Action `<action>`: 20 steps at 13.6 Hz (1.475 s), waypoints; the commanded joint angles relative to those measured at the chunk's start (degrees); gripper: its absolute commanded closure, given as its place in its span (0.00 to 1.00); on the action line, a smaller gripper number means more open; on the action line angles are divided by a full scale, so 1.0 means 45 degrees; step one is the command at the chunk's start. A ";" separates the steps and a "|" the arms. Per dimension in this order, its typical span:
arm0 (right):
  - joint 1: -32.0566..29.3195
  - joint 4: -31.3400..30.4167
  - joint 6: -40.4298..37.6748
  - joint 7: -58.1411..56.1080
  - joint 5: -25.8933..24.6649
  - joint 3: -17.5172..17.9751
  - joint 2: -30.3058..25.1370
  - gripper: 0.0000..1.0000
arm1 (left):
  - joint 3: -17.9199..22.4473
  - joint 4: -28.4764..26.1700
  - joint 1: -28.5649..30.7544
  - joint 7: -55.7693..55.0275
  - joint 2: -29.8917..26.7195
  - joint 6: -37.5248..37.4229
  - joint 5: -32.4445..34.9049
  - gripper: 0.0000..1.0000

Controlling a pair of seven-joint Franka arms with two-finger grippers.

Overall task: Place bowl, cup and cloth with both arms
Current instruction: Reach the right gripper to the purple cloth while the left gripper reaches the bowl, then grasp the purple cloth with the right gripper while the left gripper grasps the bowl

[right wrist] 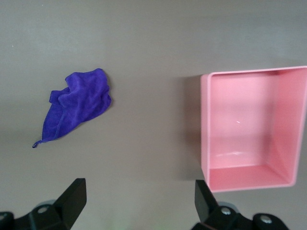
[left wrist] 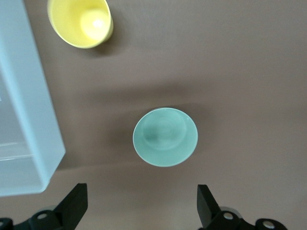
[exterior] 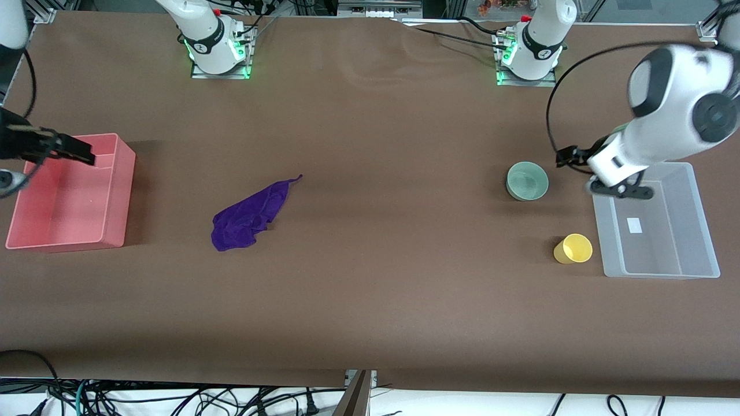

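Observation:
The mint-green bowl (exterior: pixel 527 180) stands upright on the brown table toward the left arm's end, and also shows in the left wrist view (left wrist: pixel 165 136). The yellow cup (exterior: pixel 573 248) stands nearer the front camera, beside the clear bin; it shows in the left wrist view too (left wrist: pixel 80 21). The purple cloth (exterior: pixel 251 216) lies crumpled mid-table toward the right arm's end, seen also in the right wrist view (right wrist: pixel 76 103). My left gripper (exterior: pixel 621 189) (left wrist: pixel 142 206) hangs open and empty over the clear bin's edge beside the bowl. My right gripper (exterior: pixel 52 150) (right wrist: pixel 139 203) is open and empty, high over the pink bin's edge.
A clear plastic bin (exterior: pixel 659 271) (left wrist: pixel 29 120) sits at the left arm's end, empty but for a white label. An empty pink bin (exterior: pixel 118 190) (right wrist: pixel 206 129) sits at the right arm's end. Cables hang past the table's front edge.

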 commanded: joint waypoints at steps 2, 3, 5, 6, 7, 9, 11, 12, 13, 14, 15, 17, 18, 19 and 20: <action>0.0000 -0.3238 0.3291 -0.0074 0.0656 0.0514 -0.0105 0.00 | -0.0026 -0.1814 0.0094 0.0327 0.1083 0.2690 -0.0133 0.00; 0.0000 -0.3942 0.4344 0.0062 0.0774 0.0787 -0.0066 0.00 | -0.0026 -0.2186 0.0074 0.0695 0.1279 0.3393 -0.0133 0.00; 0.0116 -0.5057 0.6435 0.0141 0.0775 0.1218 0.0283 0.00 | -0.0026 -0.2656 0.0094 0.2544 0.1786 0.4450 -0.0133 0.00; 0.0271 -0.5352 0.7315 0.0141 0.0794 0.1239 0.0653 0.00 | -0.0026 -0.2678 0.0074 0.3676 0.1962 0.4861 -0.0133 0.00; 0.0544 -0.5394 0.8059 0.0315 0.0794 0.1239 0.1256 0.00 | -0.0026 -0.2698 0.0074 0.4789 0.2293 0.5213 -0.0133 0.00; 0.1012 -0.5394 0.9407 0.1929 0.0794 0.1239 0.2293 0.00 | -0.0026 -0.2698 0.0074 0.6298 0.2685 0.5975 -0.0133 0.10; 0.1443 -0.5413 1.0444 0.2776 0.0794 0.1220 0.3095 0.00 | -0.0007 -0.2737 0.0055 0.6772 0.2823 0.6349 -0.0133 0.52; 0.1542 -0.5433 1.0836 0.2778 0.0794 0.1220 0.3369 0.00 | -0.0026 -0.2718 0.0074 0.6792 0.2882 0.6369 -0.0133 0.75; 0.1581 -0.5452 1.1110 0.2759 0.0794 0.1220 0.3662 0.00 | -0.0007 -0.2737 0.0055 0.6812 0.2902 0.6350 -0.0133 1.00; 0.1659 -0.5491 1.1538 0.2778 0.0794 0.1220 0.3955 0.00 | -0.0026 -0.2737 0.0055 0.6832 0.2882 0.6350 -0.0133 1.00; 0.1660 -0.5588 1.2007 0.2778 0.0794 0.1220 0.4209 0.00 | -0.0007 -0.2698 0.0055 0.6832 0.2863 0.6350 -0.0133 1.00; 0.1757 -0.6172 1.3060 0.2758 0.0736 0.1220 0.4329 0.00 | -0.0007 -0.2698 0.0055 0.6851 0.2805 0.6330 -0.0133 1.00; 0.1854 -0.6523 1.3646 0.2700 0.0717 0.1220 0.4426 0.00 | 0.0051 -0.2659 0.0074 0.6851 0.2630 0.6234 -0.0114 1.00; 0.1874 -0.6798 1.4251 0.2622 0.0658 0.1220 0.4523 0.01 | 0.0071 -0.2659 0.0094 0.6890 0.2280 0.6020 -0.0133 1.00; 0.1894 -0.6974 1.4605 0.2583 0.0658 0.1220 0.4582 0.07 | 0.0071 -0.2543 0.0094 0.6890 0.1871 0.5418 -0.0133 1.00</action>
